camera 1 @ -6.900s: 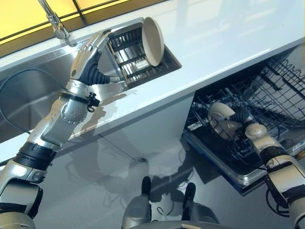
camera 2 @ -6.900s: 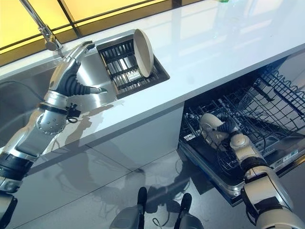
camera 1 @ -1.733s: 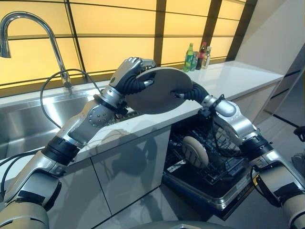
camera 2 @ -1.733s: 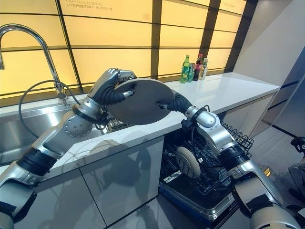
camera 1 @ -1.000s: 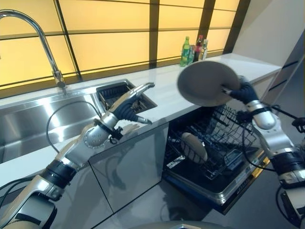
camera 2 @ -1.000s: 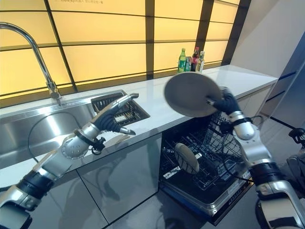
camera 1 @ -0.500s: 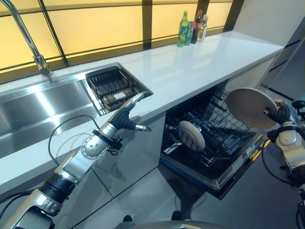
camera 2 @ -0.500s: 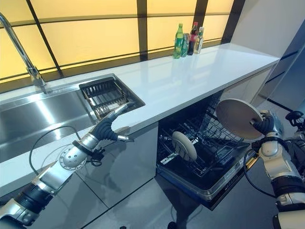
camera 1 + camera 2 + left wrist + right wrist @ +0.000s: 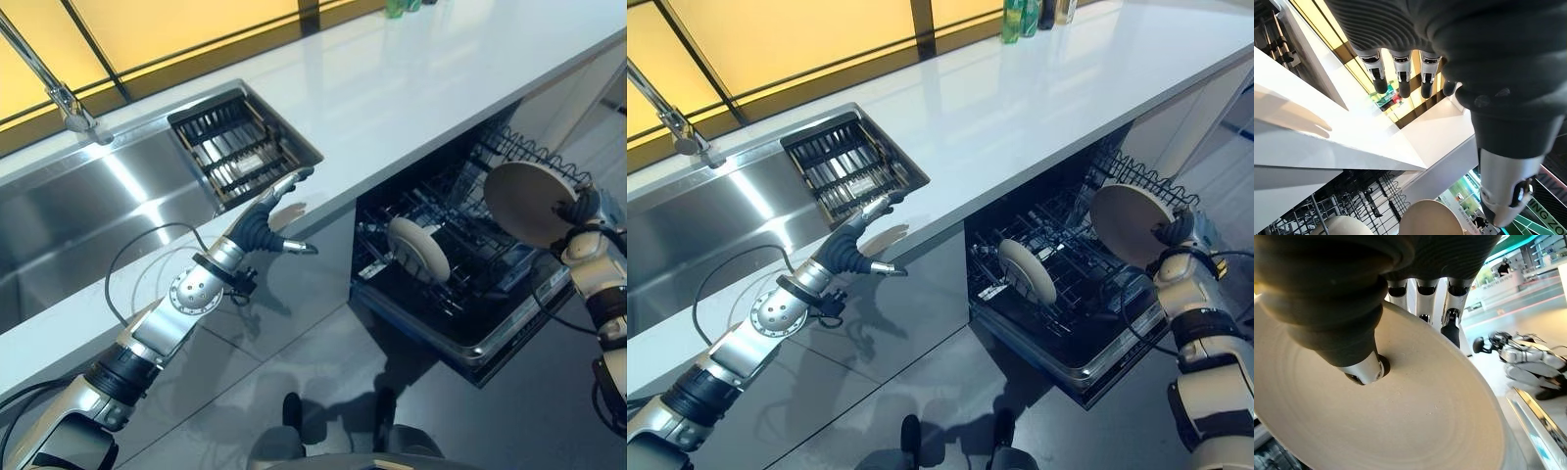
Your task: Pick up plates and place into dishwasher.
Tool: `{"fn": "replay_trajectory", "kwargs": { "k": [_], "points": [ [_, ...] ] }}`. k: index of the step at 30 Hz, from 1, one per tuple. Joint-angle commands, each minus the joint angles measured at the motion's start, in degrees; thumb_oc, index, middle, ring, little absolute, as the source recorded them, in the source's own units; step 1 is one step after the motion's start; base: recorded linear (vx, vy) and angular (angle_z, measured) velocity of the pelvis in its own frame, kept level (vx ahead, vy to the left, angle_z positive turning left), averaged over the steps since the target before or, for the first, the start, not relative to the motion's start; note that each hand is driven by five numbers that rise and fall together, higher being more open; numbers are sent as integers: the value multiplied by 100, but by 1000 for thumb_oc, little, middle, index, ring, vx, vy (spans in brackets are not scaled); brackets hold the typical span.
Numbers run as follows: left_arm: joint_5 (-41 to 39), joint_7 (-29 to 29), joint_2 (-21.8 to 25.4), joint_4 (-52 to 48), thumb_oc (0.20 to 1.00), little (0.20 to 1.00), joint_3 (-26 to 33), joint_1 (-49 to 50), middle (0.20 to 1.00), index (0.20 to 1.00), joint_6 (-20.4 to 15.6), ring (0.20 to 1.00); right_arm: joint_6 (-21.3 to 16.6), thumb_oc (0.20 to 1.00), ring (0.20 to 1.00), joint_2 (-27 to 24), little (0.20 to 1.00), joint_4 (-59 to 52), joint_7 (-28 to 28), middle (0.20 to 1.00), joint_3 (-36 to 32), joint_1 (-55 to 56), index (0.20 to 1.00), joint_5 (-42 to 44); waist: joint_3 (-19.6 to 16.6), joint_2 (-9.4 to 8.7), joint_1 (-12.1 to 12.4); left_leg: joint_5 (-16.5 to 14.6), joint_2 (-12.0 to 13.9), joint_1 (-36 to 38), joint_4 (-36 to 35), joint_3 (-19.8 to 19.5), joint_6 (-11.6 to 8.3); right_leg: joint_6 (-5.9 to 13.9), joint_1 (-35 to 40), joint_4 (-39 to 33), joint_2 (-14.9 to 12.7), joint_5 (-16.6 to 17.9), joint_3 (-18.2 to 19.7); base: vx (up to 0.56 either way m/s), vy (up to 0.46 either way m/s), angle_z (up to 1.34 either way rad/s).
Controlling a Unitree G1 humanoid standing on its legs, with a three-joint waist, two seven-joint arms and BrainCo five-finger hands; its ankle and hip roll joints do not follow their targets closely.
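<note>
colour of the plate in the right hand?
Plain beige, no pattern. The plate in the right hand shows best in the right wrist view.

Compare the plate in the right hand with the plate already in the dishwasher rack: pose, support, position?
The held plate is pinched by the right hand, thumb on its face and fingers behind, in the air over the rack's outer side; the racked plate stands on edge in the lower rack, touched by no hand. The held plate looks larger. Both are round, beige and near upright. The left hand is open by the counter edge.
</note>
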Motion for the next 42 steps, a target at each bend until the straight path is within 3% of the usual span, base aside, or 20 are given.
{"fn": "replay_trajectory", "kwargs": {
  "k": [1, 9, 15, 18, 19, 20, 22, 25, 28, 31, 40, 42],
  "points": [
    [-364, 334, 315, -357, 1000, 1000, -149, -844, 1000, 1000, -178, 1000, -67, 200, 200, -183, 200, 313, 46, 200, 531, -1291, 200, -97, 494, 9, 201, -688, -224, -197, 67, 13, 102, 433, 82, 63, -356, -673, -1, -38, -25, 4],
    [-447, 453, 359, -340, 1000, 1000, -113, -980, 1000, 1000, -221, 1000, -105, 200, 200, 144, 200, 850, 549, 200, 816, -1576, 200, -62, 669, 209, 290, -599, -304, -410, 67, -65, 98, 401, -115, 90, -419, -634, -128, -49, 3, 9],
    [-458, 461, 396, -343, 1000, 1000, -99, -1036, 1000, 1000, -288, 1000, -302, 200, 200, 346, 200, 1067, 1116, 200, 958, -1634, 200, 351, 735, 268, 352, -557, -323, -482, 67, -83, 103, 396, -195, 107, -464, -600, -188, -33, 2, 2],
    [-478, 450, 410, -378, 1000, 1000, -80, -1062, 1000, 1000, -270, 1000, -344, 200, 200, 401, 200, 1084, 1147, 200, 959, -1653, 200, 573, 752, 285, 363, -540, -329, -499, 67, -85, 107, 395, -213, 113, -469, -589, -196, -35, 8, 1],
    [-501, 451, 426, -386, 1000, 1000, -72, -1071, 1000, 1000, -294, 1000, -340, 821, 821, 402, 821, 1079, 1037, 821, 922, -1663, 821, 757, 761, 291, 363, -535, -330, -499, 67, -82, 108, 389, -216, 115, -469, -585, -198, -33, 14, 0],
    [-517, 441, 424, -405, 1000, 1000, -52, -1056, 1000, 1000, -309, 1000, -406, 1000, 1000, 408, 1000, 1066, 882, 1000, 840, -1643, 1000, 979, 760, 298, 362, -537, -333, -486, 67, -79, 107, 392, -213, 115, -473, -576, -200, -31, 26, 0],
    [-541, 425, 419, -417, 1000, 1000, -15, -992, 1000, 1000, -354, 1000, -473, 1000, 1000, 407, 1000, 1006, 584, 1000, 640, -1602, 1000, 995, 739, 297, 350, -553, -333, -455, 67, -53, 109, 397, -200, 116, -472, -577, -211, -19, 43, 0],
    [-510, 437, 362, -448, 1000, 1000, -13, -866, 1000, 1000, -391, 1000, -533, 1000, 1000, 384, 1000, 904, -326, 1000, 316, -1471, 1000, 1162, 677, 277, 310, -594, -334, -351, 67, -9, 125, 398, -156, 137, -457, -582, -190, -12, 64, 0],
    [-487, 497, 291, -484, 1000, 1000, -47, -756, 1000, 1000, -418, 1000, -366, 1000, 1000, 359, 1000, 666, -994, 1000, -5, -1266, 1000, 1290, 620, 247, 242, -661, -319, -238, 158, 73, 152, 370, -98, 251, -467, -648, -155, 10, 92, 1],
    [-308, 582, 105, -518, 1000, 1000, -129, -627, 1000, 1000, -422, 1000, -596, 1000, 1000, 378, 1000, 356, -1792, 1000, -458, -882, 1000, 1383, 532, 209, 156, -817, -310, -183, 441, 136, 191, 327, -5, 441, -484, -766, -104, 39, 102, 1],
    [-184, 672, -418, -488, 1000, 1000, -308, -293, 1000, 1000, -334, 1000, -880, 1000, 1000, 647, 1000, 122, -3201, 1000, -1306, 94, 1000, 1068, 232, 167, 27, -1240, -307, 43, 1108, 286, 290, 278, 320, 788, -530, -1023, 99, 61, 98, -5],
    [-162, 655, -500, -467, 1000, 1000, -341, -236, 1000, 1000, -323, 1000, -864, 1000, 1000, 714, 1000, 178, -3181, 1000, -1421, 228, 1000, 1014, 213, 182, 23, -1354, -328, 56, 1307, 285, 326, 245, 356, 947, -545, -1125, 116, 52, 98, -3]
  ]
}}
